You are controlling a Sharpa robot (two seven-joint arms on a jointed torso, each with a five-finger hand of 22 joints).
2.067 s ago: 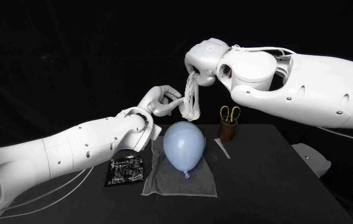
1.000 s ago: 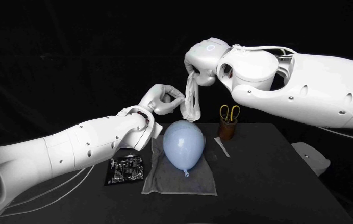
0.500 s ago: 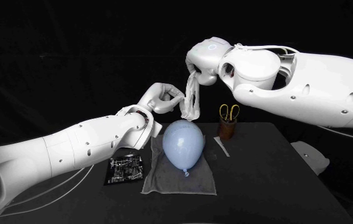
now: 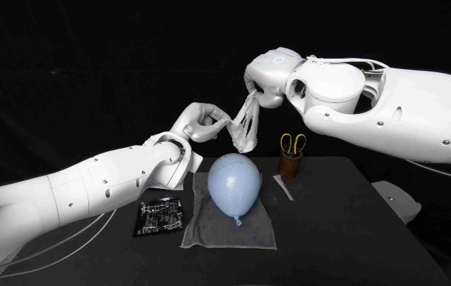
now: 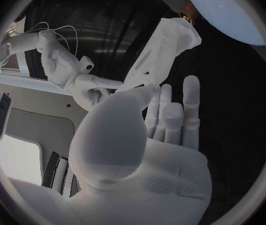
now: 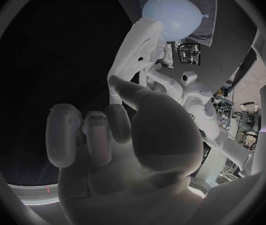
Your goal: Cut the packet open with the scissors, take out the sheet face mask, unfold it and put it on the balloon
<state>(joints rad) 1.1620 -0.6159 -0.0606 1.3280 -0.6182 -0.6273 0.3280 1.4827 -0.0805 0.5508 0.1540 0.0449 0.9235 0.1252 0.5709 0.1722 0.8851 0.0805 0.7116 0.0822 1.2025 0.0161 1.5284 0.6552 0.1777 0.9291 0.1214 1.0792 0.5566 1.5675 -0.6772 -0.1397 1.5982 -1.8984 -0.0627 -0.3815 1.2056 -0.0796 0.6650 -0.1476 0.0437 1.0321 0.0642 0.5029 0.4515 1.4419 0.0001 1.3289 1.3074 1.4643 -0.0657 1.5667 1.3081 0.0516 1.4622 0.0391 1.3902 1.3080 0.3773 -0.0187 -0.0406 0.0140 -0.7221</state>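
The white sheet face mask [image 4: 244, 127] hangs folded in the air above the balloon. My right hand [image 4: 266, 94] pinches its top end. My left hand [image 4: 206, 122] pinches its side edge lower down, pulling that edge slightly leftwards. In the left wrist view the mask [image 5: 161, 52] rises from my left hand's [image 5: 139, 135] thumb and fingers. In the right wrist view the mask [image 6: 136, 50] hangs from my right hand [image 6: 120, 135]. The pale blue balloon [image 4: 235, 182] lies on a grey cloth [image 4: 230, 234] on the table. The cut black packet [image 4: 160, 215] lies left of the cloth.
Yellow-handled scissors [image 4: 293, 144] stand in a brown cup [image 4: 290, 167] right of the balloon. A thin cut-off strip [image 4: 284, 189] lies on the table in front of the cup. The balloon [image 6: 173, 12] and packet [image 6: 189, 55] lie far below the right hand.
My left hand has risen and closed on the mask's side edge, drawing it leftwards. My right hand has shifted slightly right with the mask's top.
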